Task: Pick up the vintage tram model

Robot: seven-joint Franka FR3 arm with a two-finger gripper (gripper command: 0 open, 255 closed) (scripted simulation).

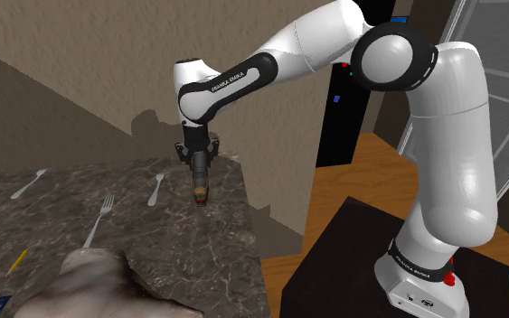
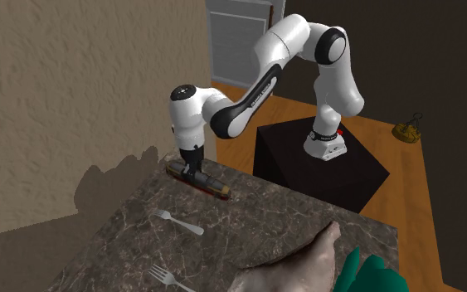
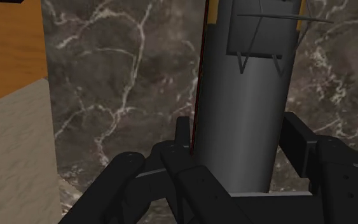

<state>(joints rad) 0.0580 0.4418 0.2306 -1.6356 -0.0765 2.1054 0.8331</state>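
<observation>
The tram model (image 2: 211,184) is a long, narrow, dark thing with a grey roof (image 3: 241,95) and red and yellow sides. It lies near the far corner of the dark marble counter (image 2: 265,224), close to the beige wall. My black gripper (image 2: 192,170) comes straight down on the tram's middle and is shut on it. In the wrist view the fingers (image 3: 182,137) clasp the roof on both sides. In the shoulder view the tram (image 1: 201,188) sits right under the gripper (image 1: 199,164). I cannot tell whether it rests on the counter or hangs just above it.
A fork (image 1: 98,221), a spoon (image 1: 157,188) and another utensil (image 1: 28,185) lie on the counter (image 1: 198,253). A lumpy grey-brown mass (image 1: 89,285) and a yellow pencil (image 1: 17,262) lie nearer. The counter's edge drops to a wooden floor (image 1: 370,172) beside the black stand (image 1: 352,262).
</observation>
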